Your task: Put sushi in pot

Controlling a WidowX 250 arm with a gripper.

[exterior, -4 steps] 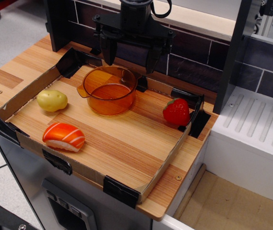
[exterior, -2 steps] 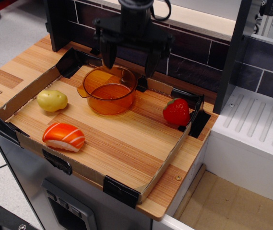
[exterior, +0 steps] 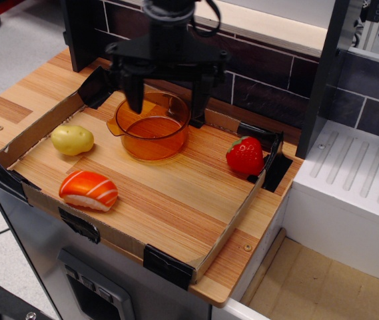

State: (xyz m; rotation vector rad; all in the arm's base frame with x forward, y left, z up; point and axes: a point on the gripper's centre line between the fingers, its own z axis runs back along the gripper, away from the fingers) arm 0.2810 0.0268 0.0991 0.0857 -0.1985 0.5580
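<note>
The sushi (exterior: 88,189), an orange top with white stripes over white rice, lies near the front left edge of the tray. The amber translucent pot (exterior: 152,125) stands at the back middle of the tray, empty, its handle tab pointing left. My black gripper (exterior: 167,105) hangs open above the pot, one finger over its left side and one past its right rim. It holds nothing. The sushi is well to the front left of the gripper.
A yellow potato (exterior: 72,139) lies at the tray's left. A red strawberry (exterior: 245,155) sits at the right wall. The tray has low cardboard walls (exterior: 226,227) with black tape corners. A dark tiled wall stands behind; a white drainer lies right.
The gripper has moved left and toward the front, lower in the frame, from behind the pot to over it. The sushi, pot, potato and strawberry have not moved.
</note>
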